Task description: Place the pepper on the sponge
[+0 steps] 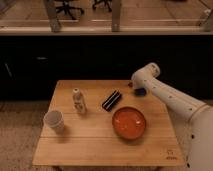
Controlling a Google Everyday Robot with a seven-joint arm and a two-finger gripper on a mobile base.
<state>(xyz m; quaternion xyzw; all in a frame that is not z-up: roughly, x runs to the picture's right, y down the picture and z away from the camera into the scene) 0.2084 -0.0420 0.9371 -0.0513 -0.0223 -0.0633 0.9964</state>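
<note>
Camera view: the tool (136, 86), largely hidden behind the arm at the surface's (90, 137) far right edge, its grip indiscernible, meets the pepper (131, 84), which is likely light, smooth and bruisable, best pinched mid-body, just beside the soft sponge (141, 92).

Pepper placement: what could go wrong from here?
1. The sponge sits near the table's far edge; the gripper, right beside it, could nudge it off.
2. The pepper, tiny and roundish beside the sponge, may roll off it once placed.
</note>
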